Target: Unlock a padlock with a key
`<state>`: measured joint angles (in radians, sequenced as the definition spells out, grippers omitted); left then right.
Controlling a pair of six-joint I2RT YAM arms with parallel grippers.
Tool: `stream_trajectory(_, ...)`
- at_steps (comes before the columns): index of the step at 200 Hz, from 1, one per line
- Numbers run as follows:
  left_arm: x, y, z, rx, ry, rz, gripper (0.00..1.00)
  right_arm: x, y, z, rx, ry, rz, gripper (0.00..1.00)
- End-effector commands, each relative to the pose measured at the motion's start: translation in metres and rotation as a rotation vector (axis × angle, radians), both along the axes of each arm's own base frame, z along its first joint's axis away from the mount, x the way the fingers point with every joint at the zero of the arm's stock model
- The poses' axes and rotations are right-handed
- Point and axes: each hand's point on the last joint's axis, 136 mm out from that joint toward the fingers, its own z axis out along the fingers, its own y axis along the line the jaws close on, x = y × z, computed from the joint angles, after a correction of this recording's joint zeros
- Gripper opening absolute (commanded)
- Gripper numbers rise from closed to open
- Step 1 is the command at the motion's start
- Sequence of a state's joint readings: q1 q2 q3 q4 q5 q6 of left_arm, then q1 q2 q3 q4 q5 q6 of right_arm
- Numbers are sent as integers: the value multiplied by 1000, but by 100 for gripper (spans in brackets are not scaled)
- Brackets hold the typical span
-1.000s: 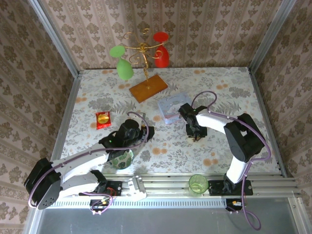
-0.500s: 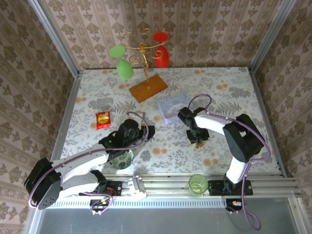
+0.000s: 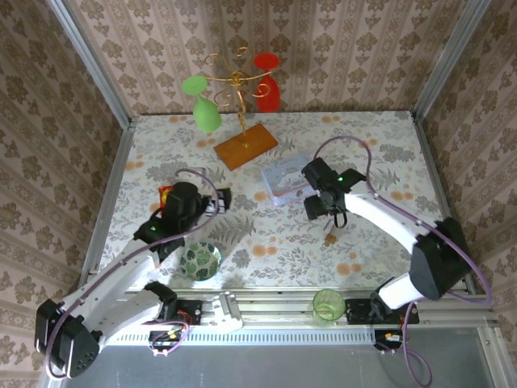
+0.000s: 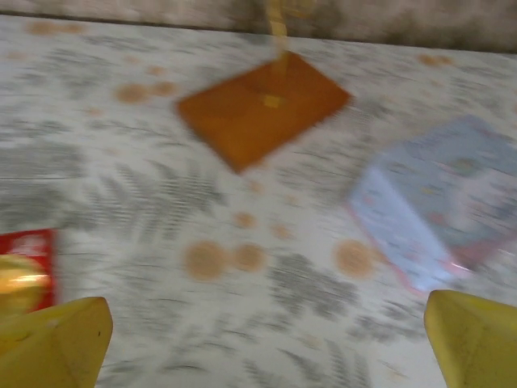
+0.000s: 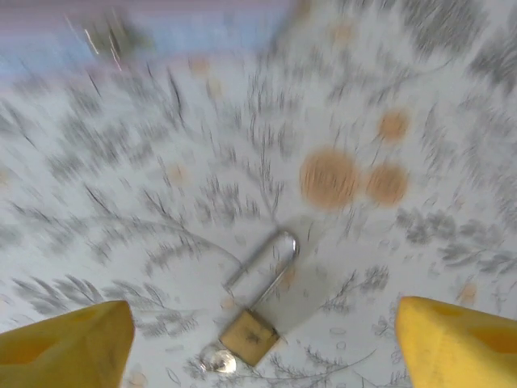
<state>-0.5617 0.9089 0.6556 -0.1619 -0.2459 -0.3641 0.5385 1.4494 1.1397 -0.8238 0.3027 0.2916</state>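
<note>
Start at the left: the left gripper point(image 4: 266, 349) hangs over the table point(image 3: 380, 153) with its jaws spread wide and nothing between them. The red snack packet point(image 4: 23, 271) lies at its left edge, and the wooden base point(image 4: 260, 113) and pale blue tin point(image 4: 452, 202) lie ahead. At the right, the right gripper point(image 5: 262, 346) also stands wide open and holds nothing. The padlock point(image 5: 246, 335) lies flat on the table directly beneath it, between the fingers, near the tin. A small silvery round piece touches the body's lower corner and is probably the head of the key point(image 5: 214, 361); blur prevents certainty. Whether the shackle is released cannot be told. The step in hand appears to be drawing back from the padlock. Raise the right gripper away and keep it open. Leave the shackle and the key end free. Draw the left gripper back to the left. Keep it clear of the key.
</note>
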Motion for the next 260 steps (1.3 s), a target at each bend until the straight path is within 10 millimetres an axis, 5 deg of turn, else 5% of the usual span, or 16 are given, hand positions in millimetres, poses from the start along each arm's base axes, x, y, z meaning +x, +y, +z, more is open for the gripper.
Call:
stream_trajectory(1,10,61,-24,257,16,125,100,28,-34,32,-52,-209,-27,93)
stream_trajectory(25,29,110,-48,333,-28,241,100,47,-81,25,56,-355,-169,95)
stream_trajectory(48,44,127,-67,409,-56,257,100,55,-107,9,19,-427,-202,95)
stream_trajectory(76,65,138,-90,418,-85,276,100,65,-117,-7,14,-582,-203,95)
stream_trajectory(99,81,136,-84,336,-143,247,100,69,-114,-19,36,-698,-142,95)
stream_trajectory(136,104,153,-94,184,-176,231,100,73,-117,1,122,-893,-130,95)
stream_trajectory(153,111,135,-100,238,-155,166,100,77,-122,-3,122,-907,-150,94)
stream_trajectory(175,103,142,-104,250,-224,224,100,80,-118,-29,128,-891,-122,95)
stream_trajectory(260,102,147,-104,285,-207,276,100,97,-133,-37,172,-787,-190,100)
